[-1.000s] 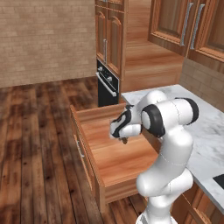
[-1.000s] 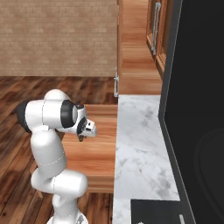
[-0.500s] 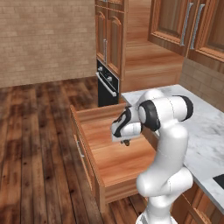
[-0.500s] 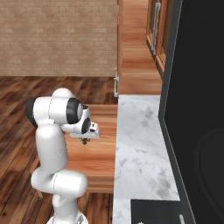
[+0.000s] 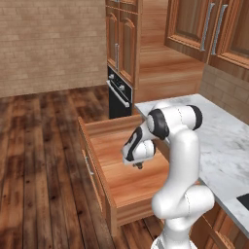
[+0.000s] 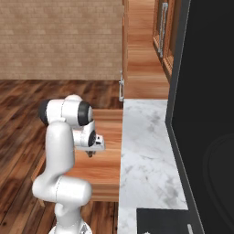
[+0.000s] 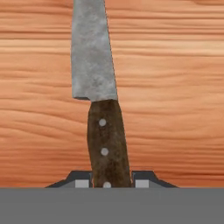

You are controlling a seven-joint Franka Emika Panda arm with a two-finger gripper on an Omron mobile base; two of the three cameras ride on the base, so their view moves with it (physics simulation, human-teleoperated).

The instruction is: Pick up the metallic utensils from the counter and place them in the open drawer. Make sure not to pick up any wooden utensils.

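The wide shallow wooden drawer point(image 5: 116, 182), pulled open beside the white-grey marble counter point(image 5: 228, 146), is overhung by the two-finger gripper point(image 5: 139, 166), by which the dark-handled, silver-bladed kitchen knife point(image 7: 98, 100) is clamped at its handle above the drawer's floor.

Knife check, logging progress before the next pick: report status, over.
Gripper shut on the knife, jaws clamping its dark handle. Knife hangs over the open drawer, not yet released. Nothing in the way on the drawer floor below.
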